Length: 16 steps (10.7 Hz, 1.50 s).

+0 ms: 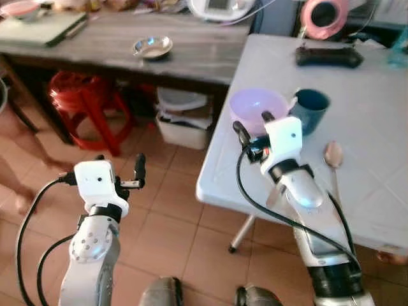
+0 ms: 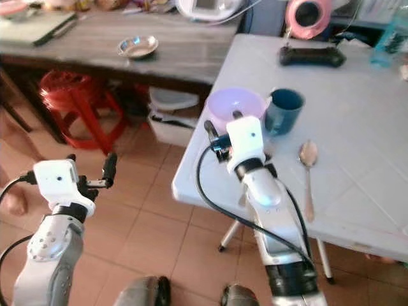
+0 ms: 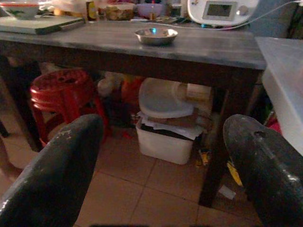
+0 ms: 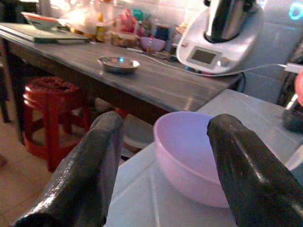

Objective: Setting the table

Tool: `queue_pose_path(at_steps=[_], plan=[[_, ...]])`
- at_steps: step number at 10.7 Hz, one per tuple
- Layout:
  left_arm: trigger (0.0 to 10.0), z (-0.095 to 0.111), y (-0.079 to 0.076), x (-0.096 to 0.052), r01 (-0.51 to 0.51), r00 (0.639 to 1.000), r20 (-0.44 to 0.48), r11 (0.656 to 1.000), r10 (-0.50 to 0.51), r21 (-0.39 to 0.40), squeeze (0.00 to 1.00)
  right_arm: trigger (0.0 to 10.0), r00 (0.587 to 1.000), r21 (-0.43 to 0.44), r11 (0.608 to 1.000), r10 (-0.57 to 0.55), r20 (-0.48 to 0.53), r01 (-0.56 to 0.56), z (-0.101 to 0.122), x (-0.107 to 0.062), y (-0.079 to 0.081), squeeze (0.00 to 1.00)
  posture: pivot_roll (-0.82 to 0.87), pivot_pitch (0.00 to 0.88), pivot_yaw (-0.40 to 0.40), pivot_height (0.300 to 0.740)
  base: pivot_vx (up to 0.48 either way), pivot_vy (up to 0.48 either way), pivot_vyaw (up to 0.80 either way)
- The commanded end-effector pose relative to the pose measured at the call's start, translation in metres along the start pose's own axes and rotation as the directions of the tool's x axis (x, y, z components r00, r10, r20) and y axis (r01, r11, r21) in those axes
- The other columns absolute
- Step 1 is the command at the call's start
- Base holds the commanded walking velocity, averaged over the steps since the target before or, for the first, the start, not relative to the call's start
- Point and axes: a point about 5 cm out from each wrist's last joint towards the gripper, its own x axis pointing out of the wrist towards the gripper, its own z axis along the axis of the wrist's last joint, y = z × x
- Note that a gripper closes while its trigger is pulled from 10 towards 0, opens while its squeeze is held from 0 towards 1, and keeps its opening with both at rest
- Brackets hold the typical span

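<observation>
Steel dish (image 1: 152, 46) waits on the wooden counter (image 1: 210, 57), not yet brought over. Left gripper (image 1: 120, 167) hangs released above the floor. Right gripper (image 1: 254, 129), fingers spread and empty, faces the bowl (image 1: 257, 108); cup (image 1: 310, 108) and spoon (image 1: 333, 155) already sit on the table (image 1: 376, 121).

Lilac bowl (image 1: 257, 108), dark teal mug (image 1: 310, 109), white table (image 1: 376, 134), red stool (image 1: 87, 101), terracotta floor tiles (image 1: 166, 210)
</observation>
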Motion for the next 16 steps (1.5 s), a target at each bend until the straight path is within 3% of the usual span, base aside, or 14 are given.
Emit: queue_pose_path(at_steps=[1,3,4,5,6,8,10,12,13,14,16], plan=[[10.0,-0.001,-0.001,-0.004,0.007,1.000,-0.014,1.000,-0.007,0.002,0.00,10.0,1.000,0.005,1.000,-0.013,-0.012,0.013,0.000,0.004,-0.004,1.00,0.05,0.170,0.036,0.740,0.000,0.000,0.00],[10.0,0.000,-0.004,-0.013,0.018,0.999,-0.032,1.000,-0.019,-0.007,0.00,10.0,0.999,-0.074,0.997,0.024,-0.032,-0.026,0.002,0.019,-0.007,1.00,0.07,0.195,0.052,0.740,0.000,0.000,0.00],[10.0,0.001,-0.002,-0.012,0.026,0.999,-0.038,1.000,-0.026,-0.001,0.00,10.0,0.998,-0.086,0.995,0.055,-0.033,-0.058,0.005,0.028,-0.005,0.69,0.08,0.208,0.065,0.740,0.000,0.000,0.00],[10.0,0.003,-0.002,-0.010,0.065,0.997,-0.048,0.997,-0.066,-0.029,0.00,10.0,0.997,-0.138,0.988,0.068,-0.036,-0.073,0.006,0.037,-0.002,0.00,0.09,0.214,0.064,0.740,0.000,0.000,0.00],[10.0,0.009,0.002,-0.007,0.051,0.998,-0.036,0.999,-0.051,-0.011,0.00,10.0,0.993,-0.113,0.986,0.114,-0.043,-0.118,0.009,0.047,0.004,0.00,0.10,0.232,0.068,0.740,0.000,0.000,0.00],[10.0,0.007,0.001,-0.012,0.074,0.995,-0.061,0.997,-0.075,-0.016,0.00,10.0,0.985,-0.187,0.968,0.153,-0.076,-0.165,0.009,0.057,0.011,0.00,0.10,0.244,0.067,0.740,0.000,0.000,0.00],[10.0,0.007,-0.001,-0.013,0.082,0.994,-0.069,0.996,-0.084,-0.020,0.00,10.0,0.989,-0.215,0.971,0.078,-0.128,-0.104,0.006,0.064,0.004,0.00,0.10,0.247,0.062,0.740,0.000,0.000,0.00],[10.0,0.008,0.004,-0.009,0.064,0.996,-0.068,0.998,-0.064,0.001,0.00,10.0,0.977,-0.248,0.962,0.061,-0.206,-0.112,-0.003,0.061,-0.006,0.00,0.09,0.244,0.053,0.740,0.000,0.000,0.00],[10.0,0.007,0.005,-0.007,0.055,0.996,-0.070,0.998,-0.056,-0.008,0.00,2.9,0.967,-0.262,0.954,0.080,-0.242,-0.145,-0.006,0.058,-0.010,0.00,0.07,0.235,0.048,0.740,0.000,0.000,0.00],[10.0,0.005,0.001,-0.005,0.068,0.995,-0.069,0.998,-0.069,-0.010,0.00,0.0,0.967,-0.307,0.938,0.084,-0.242,-0.159,-0.005,0.057,-0.017,0.00,0.06,0.227,0.039,0.740,0.000,0.000,0.00],[10.0,0.003,-0.004,-0.002,0.076,0.995,-0.070,0.997,-0.077,-0.028,0.00,0.0,0.959,-0.352,0.922,0.061,-0.277,-0.161,-0.007,0.055,-0.029,0.00,0.05,0.217,0.030,0.740,0.000,0.000,0.00]])
